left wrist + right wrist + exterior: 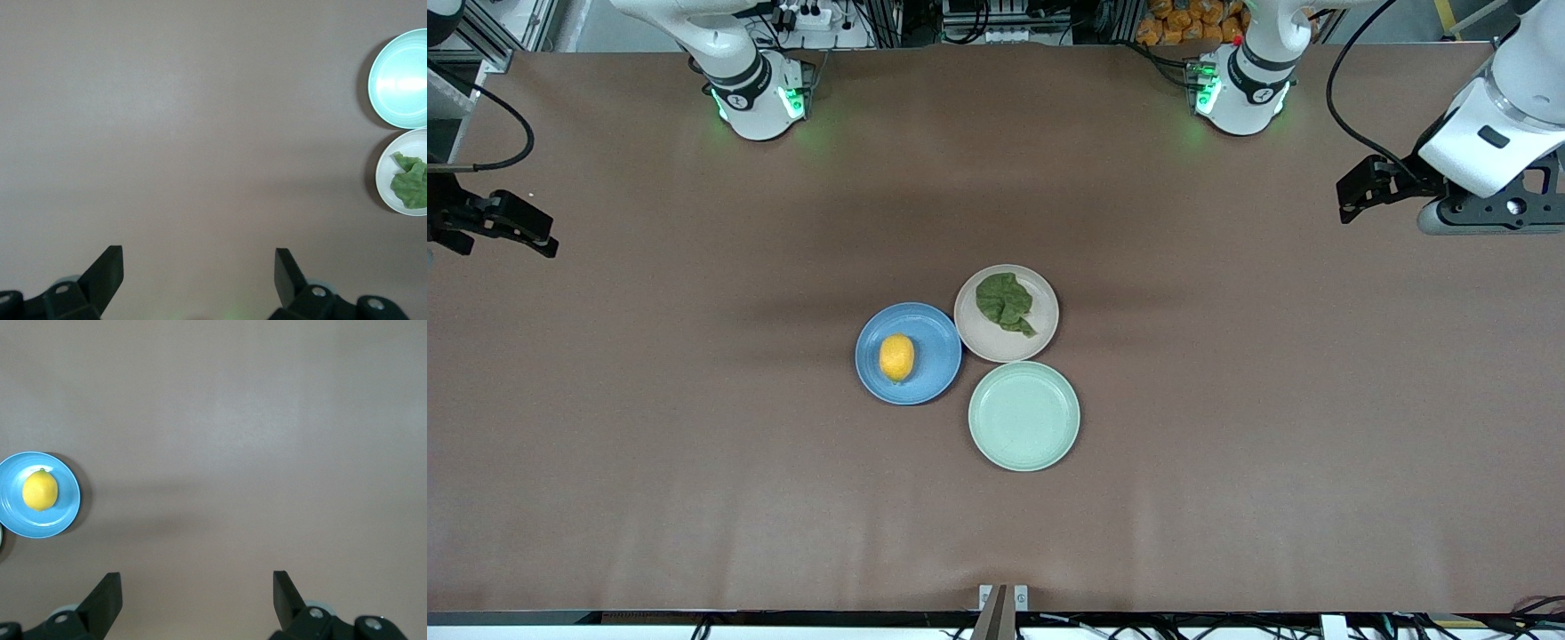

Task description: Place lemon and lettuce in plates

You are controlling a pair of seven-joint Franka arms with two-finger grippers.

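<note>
- The right gripper [503,222] hangs over bare table at the right arm's end, well apart from the plates; its wrist view shows the fingers [107,597] spread wide with nothing between them. This arm waits.
- The lemon [896,357] lies in the blue plate [934,382], its long axis running roughly toward and away from the front camera. This plate sits toward the right arm's end of the cluster, so the right arm would be the nearer one to it.
- The lettuce [1005,303] lies crumpled in the beige plate [983,342], which touches the blue plate and sits slightly farther from the front camera.
- The mint-green plate [1024,415] sits nearest the front camera, holding nothing.
- The left gripper [1360,191] hangs over bare table at the left arm's end, fingers [107,270] apart and holding nothing; the lettuce lies well away from it, toward the table's middle.
- Both items already rest in plates, so I judge the task complete, with no further grasp called for.
</note>
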